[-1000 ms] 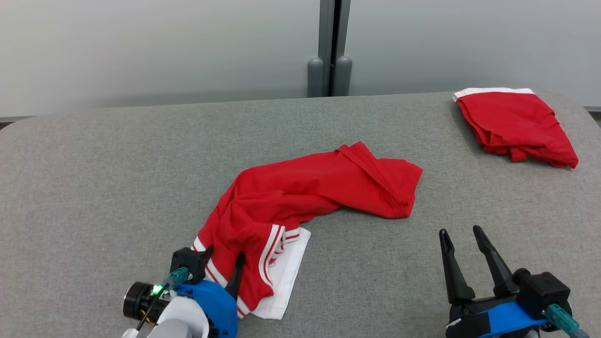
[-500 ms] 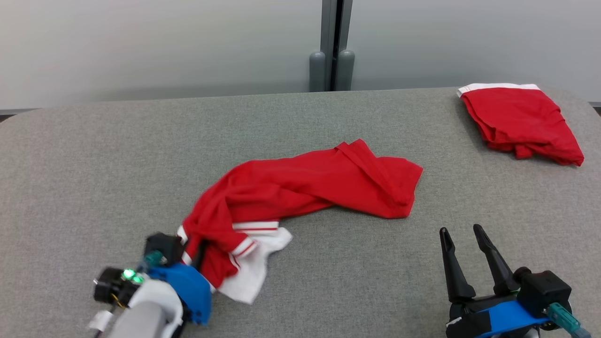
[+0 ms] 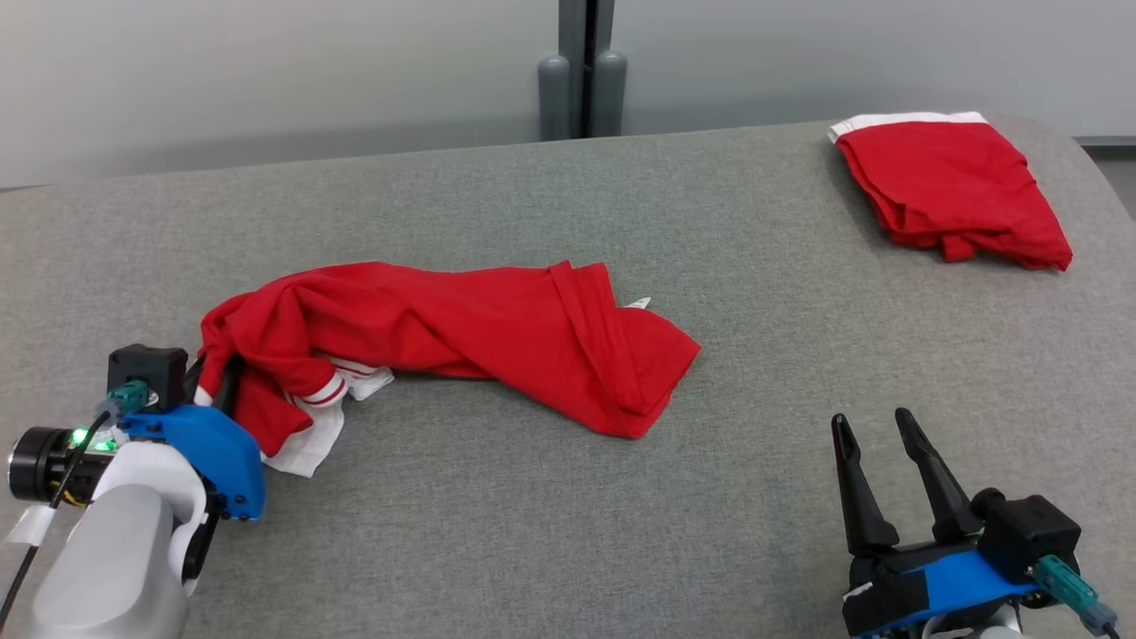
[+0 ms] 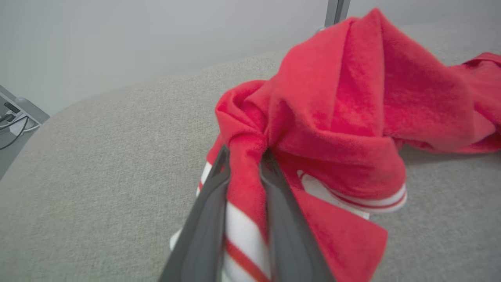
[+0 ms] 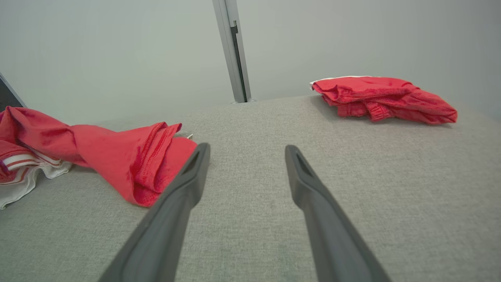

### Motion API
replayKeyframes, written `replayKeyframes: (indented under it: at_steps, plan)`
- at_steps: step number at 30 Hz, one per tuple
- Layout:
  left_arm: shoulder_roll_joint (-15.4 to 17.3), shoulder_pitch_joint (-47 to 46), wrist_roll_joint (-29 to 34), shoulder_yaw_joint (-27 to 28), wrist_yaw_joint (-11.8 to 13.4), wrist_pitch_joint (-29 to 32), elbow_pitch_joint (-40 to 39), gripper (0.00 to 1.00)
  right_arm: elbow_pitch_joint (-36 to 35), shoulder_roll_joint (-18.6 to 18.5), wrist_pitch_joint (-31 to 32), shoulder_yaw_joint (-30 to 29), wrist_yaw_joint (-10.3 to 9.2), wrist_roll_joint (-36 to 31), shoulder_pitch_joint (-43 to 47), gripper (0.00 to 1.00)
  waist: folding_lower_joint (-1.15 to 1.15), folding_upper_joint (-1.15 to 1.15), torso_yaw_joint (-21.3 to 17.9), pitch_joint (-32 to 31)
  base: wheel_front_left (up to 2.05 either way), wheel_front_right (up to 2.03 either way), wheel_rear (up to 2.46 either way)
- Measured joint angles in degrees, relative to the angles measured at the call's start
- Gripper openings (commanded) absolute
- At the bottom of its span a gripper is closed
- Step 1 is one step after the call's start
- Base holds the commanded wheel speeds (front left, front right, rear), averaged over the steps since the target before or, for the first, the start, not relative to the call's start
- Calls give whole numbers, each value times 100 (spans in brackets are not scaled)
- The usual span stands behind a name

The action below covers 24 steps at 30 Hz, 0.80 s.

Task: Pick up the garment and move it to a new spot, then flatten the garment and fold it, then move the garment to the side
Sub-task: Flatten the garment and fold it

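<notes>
- Here, the left gripper (image 4: 245, 156) is shown closed on one bunched end of the red garment (image 3: 461, 324). The cloth and its white striped band are pinched between the two dark fingers (image 4: 207, 223).
- The garment is stretched as a long, crumpled rope across the left and middle of the grey padded table (image 3: 532, 532). The gripped end is heaped at the robot's near left, and the other end is spread on the surface towards the centre.
- The right gripper (image 3: 871, 419) is held low at the near right, well apart from the garment. Its fingers are spread wide, and nothing is held between them.
- A second red garment (image 3: 954, 191), loosely folded and edged in white, is seen at the far right corner of the table. It is touched by neither gripper.
- The first step is judged to be under way. A grasp is made, but most of the cloth is borne by the table and no resting spot is settled.
- Flattening, folding and the final move to the side are all judged to remain, since the cloth is twisted and no fold is formed.
</notes>
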Motion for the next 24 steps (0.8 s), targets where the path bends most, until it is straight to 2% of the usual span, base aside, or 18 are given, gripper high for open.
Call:
replayKeyframes:
  at_steps: [1,2,3,9,14,24]
  plan:
    - [22,-6,-3,-5,-5,-16,64,23,3,0,0,-1,0,9,-19,100,0,0,-28,16,0,0,0]
    - [10,-12,-46,11,-8,-90,104,55,8,0,0,-12,0,14,-23,100,0,0,-43,24,0,0,0]
    - [0,-35,-76,13,-8,-177,158,100,16,0,0,-25,0,14,-23,100,0,0,-53,33,0,0,0]
    - [-120,-94,-47,-52,-23,-918,342,100,44,0,0,-99,0,14,-1,100,0,0,29,-48,0,0,0]
    - [-280,101,-4,-20,64,-1180,47,100,54,0,0,-79,0,13,28,100,-1,-1,201,-234,0,0,0]
    - [-678,1562,401,543,461,-1196,-2319,100,52,4,0,-76,0,5,154,100,-1,0,524,-476,0,0,0]
